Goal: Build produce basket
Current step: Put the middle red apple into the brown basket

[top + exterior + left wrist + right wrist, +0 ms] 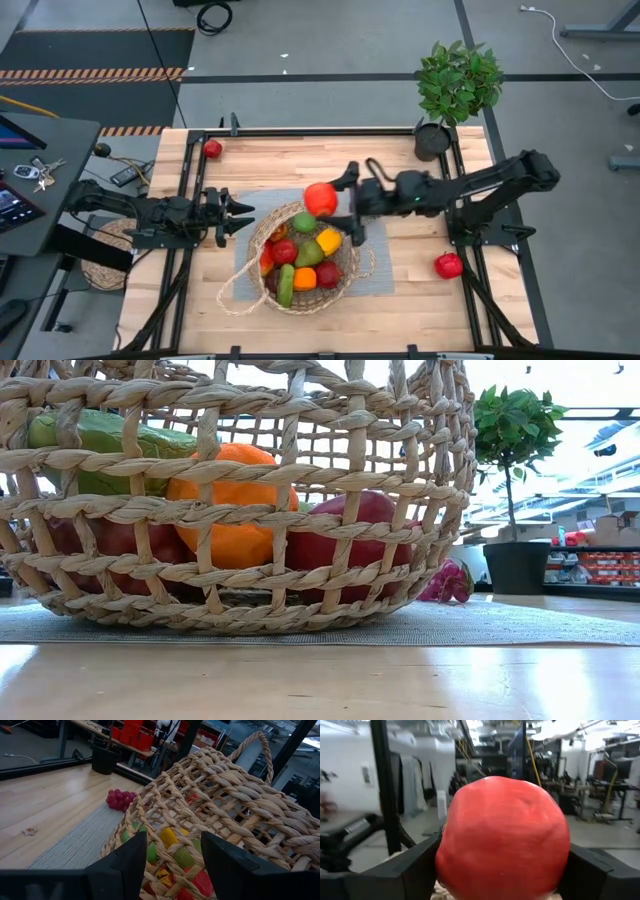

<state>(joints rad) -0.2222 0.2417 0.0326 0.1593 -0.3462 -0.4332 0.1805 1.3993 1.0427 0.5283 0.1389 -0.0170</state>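
Wicker basket [345,272] on a grey ribbed mat [250,225], part-filled with glossy toy produce [300,262].
Its coarse tan weave bowls around an orange [225,510] and red apples. The right gripper [335,198] pinches a smooth round red-orange apple [320,198] over the rim; the left gripper [240,215], fingers spread, sits beside the basket.

Grey concrete floor [330,40] beyond wooden table [420,310]; striped hazard tape [90,73]. Potted plant [457,90] at table corner. Dark desk [40,180] alongside, keys [40,172] on it.
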